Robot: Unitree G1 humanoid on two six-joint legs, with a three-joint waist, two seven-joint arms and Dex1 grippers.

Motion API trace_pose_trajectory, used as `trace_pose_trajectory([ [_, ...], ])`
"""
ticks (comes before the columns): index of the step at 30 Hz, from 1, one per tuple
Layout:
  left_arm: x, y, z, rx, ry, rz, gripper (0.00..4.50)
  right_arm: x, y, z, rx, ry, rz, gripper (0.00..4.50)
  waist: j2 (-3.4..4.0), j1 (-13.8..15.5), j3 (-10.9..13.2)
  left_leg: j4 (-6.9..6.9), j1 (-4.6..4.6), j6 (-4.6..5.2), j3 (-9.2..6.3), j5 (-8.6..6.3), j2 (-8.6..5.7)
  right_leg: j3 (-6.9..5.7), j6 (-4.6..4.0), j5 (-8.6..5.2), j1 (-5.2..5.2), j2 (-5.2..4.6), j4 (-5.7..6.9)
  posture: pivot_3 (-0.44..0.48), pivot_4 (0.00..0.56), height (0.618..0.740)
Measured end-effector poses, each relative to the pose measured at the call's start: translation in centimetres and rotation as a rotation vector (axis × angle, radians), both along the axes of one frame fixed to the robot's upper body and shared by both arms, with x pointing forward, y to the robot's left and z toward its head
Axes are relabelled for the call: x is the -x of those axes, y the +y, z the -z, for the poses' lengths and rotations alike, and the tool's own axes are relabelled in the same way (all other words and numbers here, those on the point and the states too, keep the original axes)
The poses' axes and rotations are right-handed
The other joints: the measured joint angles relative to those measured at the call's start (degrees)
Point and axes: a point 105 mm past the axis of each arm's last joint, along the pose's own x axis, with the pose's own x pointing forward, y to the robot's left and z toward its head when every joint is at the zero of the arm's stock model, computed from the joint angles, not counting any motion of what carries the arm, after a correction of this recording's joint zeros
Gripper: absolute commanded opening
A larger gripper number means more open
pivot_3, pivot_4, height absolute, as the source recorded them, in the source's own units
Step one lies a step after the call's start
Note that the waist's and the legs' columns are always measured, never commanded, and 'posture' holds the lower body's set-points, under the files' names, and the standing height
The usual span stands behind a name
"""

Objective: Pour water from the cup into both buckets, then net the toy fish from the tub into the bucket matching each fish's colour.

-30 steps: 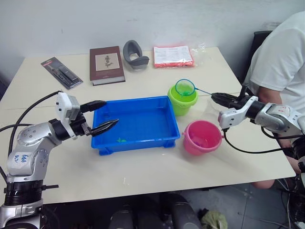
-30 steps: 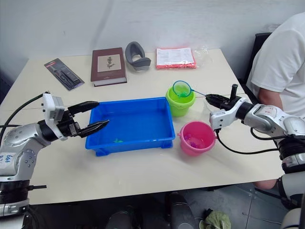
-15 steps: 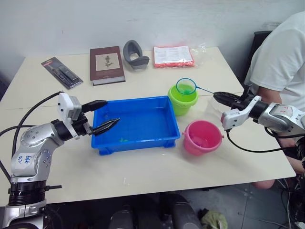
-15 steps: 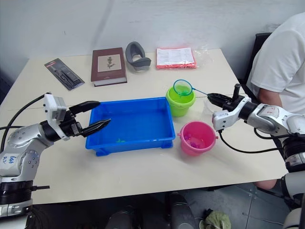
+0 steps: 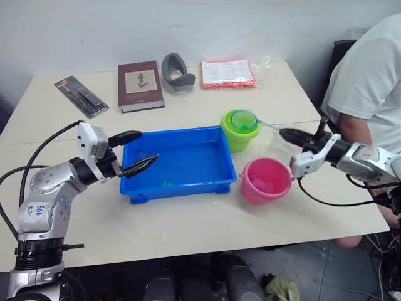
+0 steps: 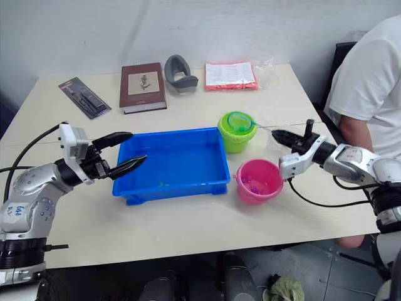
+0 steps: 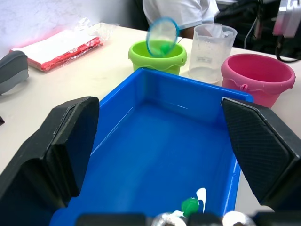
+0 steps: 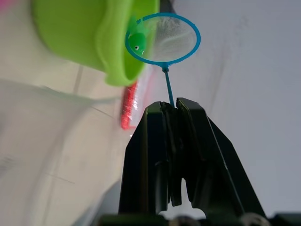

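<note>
The blue tub (image 5: 182, 132) lies mid-table with a green toy fish (image 7: 190, 205) near its front wall. My left gripper (image 5: 148, 146) hangs open over the tub's left end, holding nothing. The lime green bucket (image 5: 233, 139) stands behind the tub's right corner and the pink bucket (image 5: 266, 180) in front of it. The clear cup (image 7: 211, 52) stands between the buckets, to their right. My right gripper (image 5: 285, 133) is shut on the thin handle of the net (image 5: 244, 120). The hoop tilts over the green bucket's mouth with a green fish (image 8: 137, 41) in its mesh.
At the back of the table lie a brown book (image 5: 140, 84), a grey curved holder (image 5: 177, 71), a red-and-white packet (image 5: 227, 74) and a black flat package (image 5: 81, 95). A person in a white shirt (image 5: 369, 81) sits at the table's right edge.
My right gripper has tipped the net down from above the green bucket onto its mouth. The left arm has barely moved.
</note>
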Motion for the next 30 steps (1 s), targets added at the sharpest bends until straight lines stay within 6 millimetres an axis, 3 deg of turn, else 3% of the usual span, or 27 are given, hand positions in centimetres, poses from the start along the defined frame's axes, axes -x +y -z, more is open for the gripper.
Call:
trace_pose_trajectory([
  [3,0.0,0.1,0.1,-0.001,0.003,-0.002,4.44,0.1,-0.2,-0.2,-0.004,-0.012,0.008,0.0,-0.02,0.03,-0.01,0.0,-0.01,-0.01,0.0,0.0,0.0,0.02,0.0,0.0,0.02,0.01,-0.03,0.0,0.15,0.74],
  [11,-0.1,0.1,0.1,-0.002,0.002,-0.002,4.44,-0.5,1.2,2.6,-0.031,0.067,0.004,0.0,-0.02,-0.02,-0.01,0.0,0.01,0.0,0.03,0.01,0.0,0.07,0.01,0.01,0.02,0.03,0.0,0.0,0.15,0.74],
  [17,-0.1,0.1,0.0,-0.003,-0.001,-0.002,4.44,-1.5,-0.1,2.7,-0.024,0.137,0.093,0.0,-0.02,0.02,-0.01,0.0,0.01,0.03,0.02,0.02,-0.02,0.07,0.02,0.02,0.02,0.01,-0.01,0.0,0.15,0.74],
  [25,-0.1,0.1,0.0,-0.004,-0.002,-0.005,4.44,-0.1,2.5,3.1,-0.045,0.213,-0.054,0.0,-0.02,0.0,-0.01,0.0,0.0,0.02,-0.01,0.02,-0.01,0.03,0.02,0.02,0.02,0.02,-0.01,0.0,0.15,0.74],
  [30,-0.1,0.1,-0.1,-0.005,-0.009,-0.006,4.44,-1.0,0.8,3.3,-0.053,0.217,0.053,0.0,-0.02,0.04,-0.01,0.02,0.01,0.07,0.01,0.04,-0.06,0.06,0.05,0.04,0.02,-0.04,0.0,0.0,0.15,0.74],
])
